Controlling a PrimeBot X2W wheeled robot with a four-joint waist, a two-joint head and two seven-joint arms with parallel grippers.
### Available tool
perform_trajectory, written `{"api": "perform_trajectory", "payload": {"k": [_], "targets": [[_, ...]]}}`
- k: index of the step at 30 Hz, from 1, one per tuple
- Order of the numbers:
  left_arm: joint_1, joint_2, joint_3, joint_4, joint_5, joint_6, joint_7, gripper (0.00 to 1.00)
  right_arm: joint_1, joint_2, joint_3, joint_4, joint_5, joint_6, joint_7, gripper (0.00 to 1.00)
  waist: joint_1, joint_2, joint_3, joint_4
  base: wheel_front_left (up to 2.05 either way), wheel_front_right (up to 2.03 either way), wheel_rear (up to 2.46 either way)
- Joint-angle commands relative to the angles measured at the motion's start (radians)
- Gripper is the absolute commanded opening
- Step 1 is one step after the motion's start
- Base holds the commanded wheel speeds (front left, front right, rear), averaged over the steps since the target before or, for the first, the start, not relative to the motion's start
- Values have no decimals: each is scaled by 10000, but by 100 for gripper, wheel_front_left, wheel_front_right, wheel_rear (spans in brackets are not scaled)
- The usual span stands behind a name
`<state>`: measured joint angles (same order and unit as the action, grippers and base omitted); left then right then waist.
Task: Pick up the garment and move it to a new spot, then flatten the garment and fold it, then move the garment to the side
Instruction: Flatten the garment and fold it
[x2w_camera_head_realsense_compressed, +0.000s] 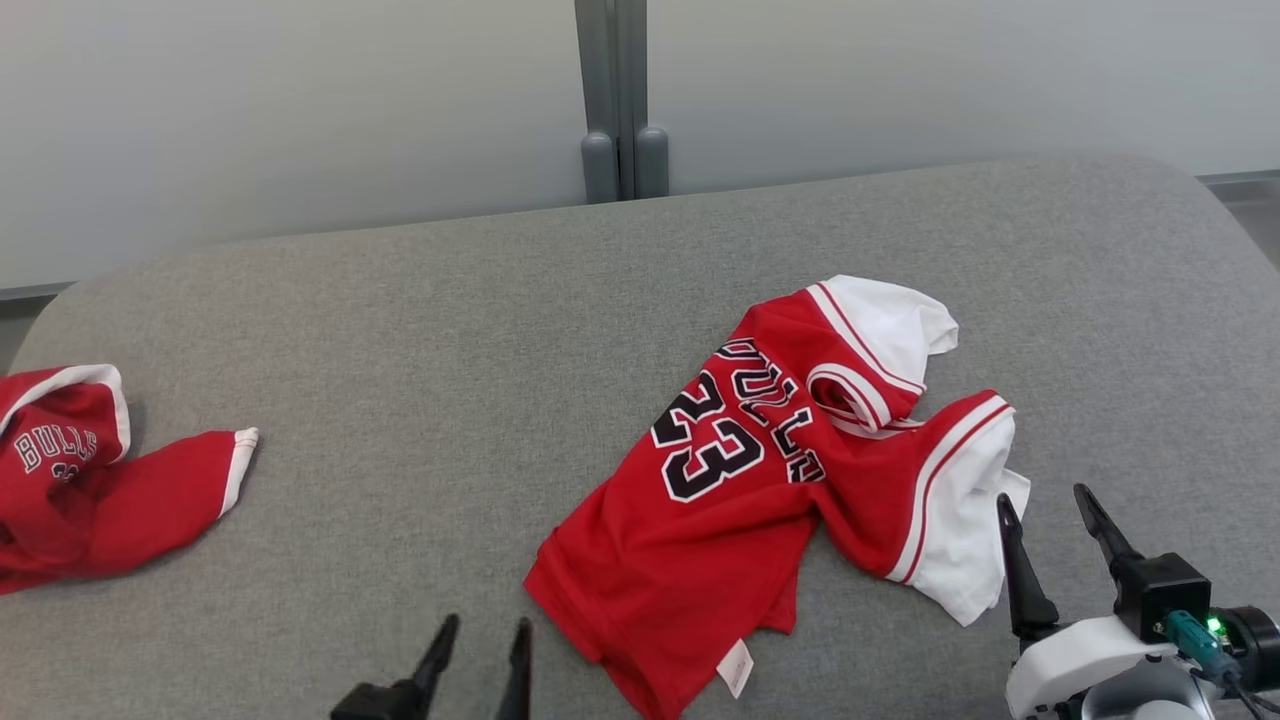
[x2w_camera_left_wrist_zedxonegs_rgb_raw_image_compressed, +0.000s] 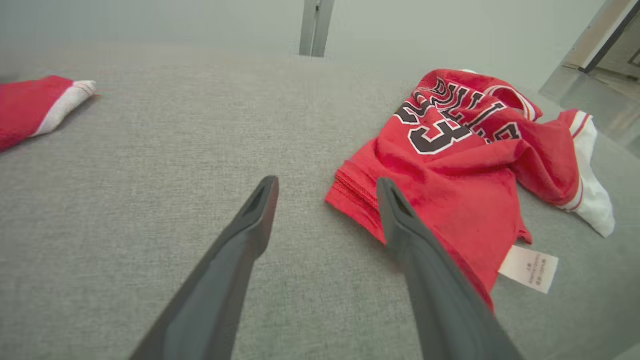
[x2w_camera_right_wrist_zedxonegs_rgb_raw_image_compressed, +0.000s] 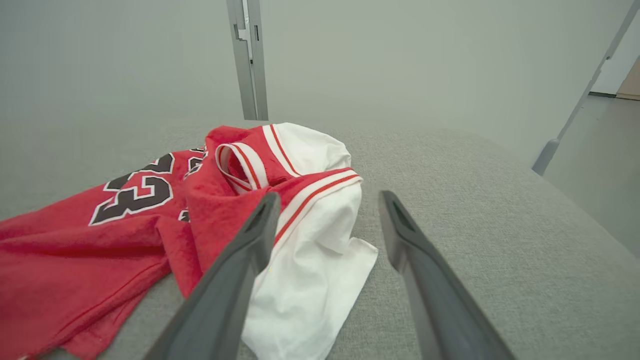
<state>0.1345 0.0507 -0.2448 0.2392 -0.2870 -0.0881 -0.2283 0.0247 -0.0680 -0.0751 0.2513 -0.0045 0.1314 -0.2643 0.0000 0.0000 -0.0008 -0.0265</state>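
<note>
The garment (x2w_camera_head_realsense_compressed: 760, 480) is a red jersey with white sleeves and a black "23", lying rumpled on the grey surface right of centre; it also appears in the left wrist view as the garment (x2w_camera_left_wrist_zedxonegs_rgb_raw_image_compressed: 460, 165) and in the right wrist view as the garment (x2w_camera_right_wrist_zedxonegs_rgb_raw_image_compressed: 150, 220). My left gripper (x2w_camera_head_realsense_compressed: 485, 630) (x2w_camera_left_wrist_zedxonegs_rgb_raw_image_compressed: 327, 187) stands open just left of its bottom hem, holding nothing. My right gripper (x2w_camera_head_realsense_compressed: 1045, 500) (x2w_camera_right_wrist_zedxonegs_rgb_raw_image_compressed: 327, 200) is open at the white sleeve's (x2w_camera_head_realsense_compressed: 965, 540) right edge, holding nothing.
A second red jersey (x2w_camera_head_realsense_compressed: 80, 480) lies crumpled at the far left edge of the grey padded surface (x2w_camera_head_realsense_compressed: 420, 350). A grey post (x2w_camera_head_realsense_compressed: 620, 100) stands against the pale wall behind. The surface drops off at the right, with floor (x2w_camera_right_wrist_zedxonegs_rgb_raw_image_compressed: 600, 165) beyond.
</note>
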Motion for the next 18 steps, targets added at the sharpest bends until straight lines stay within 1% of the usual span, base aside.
{"api": "perform_trajectory", "payload": {"k": [1,4,7,9,11,14,16,18], "targets": [[-137,3,-274,-52,64,-94,223,100,-266,-236,18,411,-70,-15,4,100,0,0,0,-4,0,0,0],[-402,42,-1028,-232,-67,-244,1209,100,-889,-837,253,1330,-181,-17,451,100,0,0,28,5,0,0,0],[-582,108,-1835,-670,-255,-359,2484,100,-1512,-1462,642,2085,-258,-17,1363,100,0,0,184,60,0,0,0],[-671,192,-2266,-959,-448,-381,3149,100,-1938,-1718,876,2483,-111,-17,1865,100,0,0,329,91,0,0,0],[-784,304,-2617,-1126,-532,-417,3607,100,-2346,-1984,1113,2846,-126,-17,2247,100,0,0,496,116,0,0,0],[-951,392,-2994,-1159,-631,-418,4050,100,-2901,-2198,1488,3414,-52,-17,2649,100,0,0,755,141,0,0,0],[-1055,371,-3141,-1067,-786,-427,4220,100,-3206,-2256,1760,3783,62,-17,2821,100,0,0,928,178,0,0,0],[-1209,471,-3327,-921,-850,-433,4375,100,-3497,-2300,2097,4111,214,-17,2955,100,0,0,1121,217,0,0,0]]}}
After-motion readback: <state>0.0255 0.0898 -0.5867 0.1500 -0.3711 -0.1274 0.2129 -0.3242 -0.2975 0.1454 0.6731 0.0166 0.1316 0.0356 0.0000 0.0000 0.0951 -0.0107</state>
